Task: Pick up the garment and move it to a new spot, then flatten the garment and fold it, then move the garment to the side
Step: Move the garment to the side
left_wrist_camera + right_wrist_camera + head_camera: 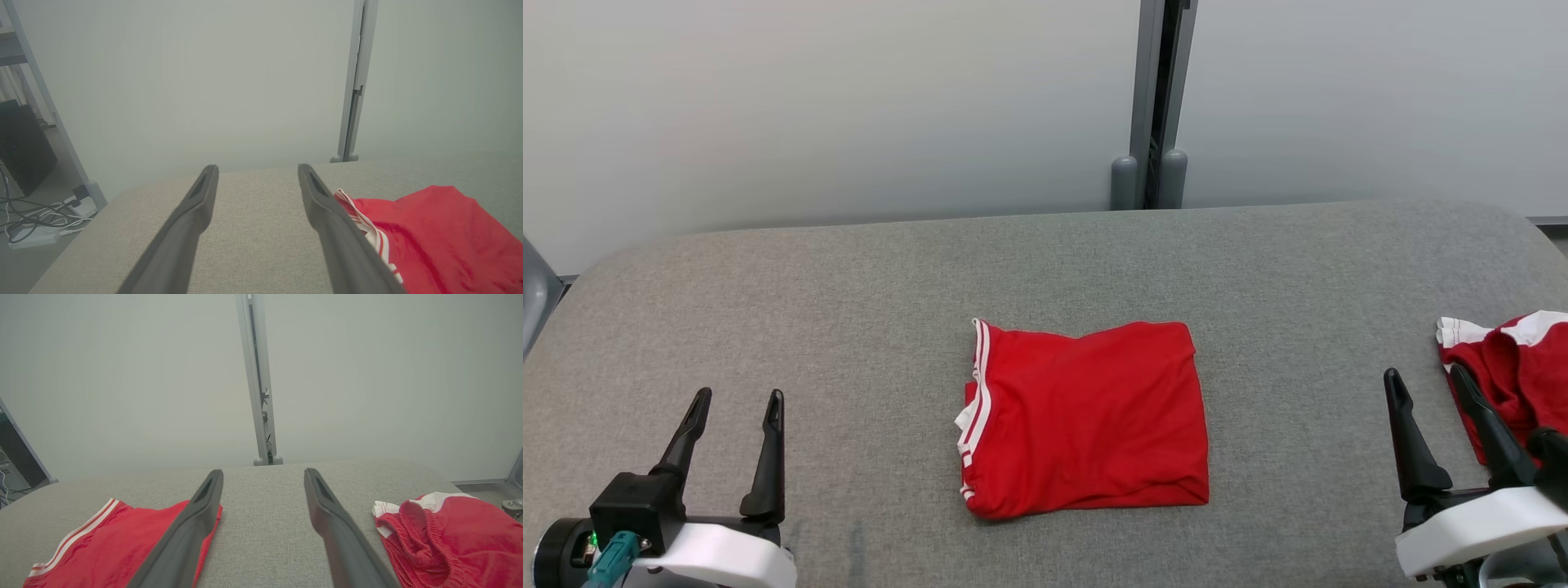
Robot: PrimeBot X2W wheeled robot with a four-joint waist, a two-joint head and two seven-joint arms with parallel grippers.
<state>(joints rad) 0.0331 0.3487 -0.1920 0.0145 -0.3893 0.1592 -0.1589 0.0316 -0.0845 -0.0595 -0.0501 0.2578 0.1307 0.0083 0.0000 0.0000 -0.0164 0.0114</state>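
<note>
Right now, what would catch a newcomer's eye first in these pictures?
The folded red garment with white stripes lies at the middle of the grey fabric-covered table. A second, crumpled red and white garment sits at the table's right edge, beside the open right gripper; the open left gripper is at lower left.

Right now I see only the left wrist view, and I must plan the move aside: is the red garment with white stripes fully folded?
Observer: Yes, the red white-striped garment lies as a neat folded rectangle in the middle of the grey fabric-covered table.
Operator: Is the table's right side free?
Observer: No, a crumpled red and white garment lies at its right edge.
Operator: Do the right jaws hold anything?
Observer: No, they stand open and empty, close to that crumpled garment.
</note>
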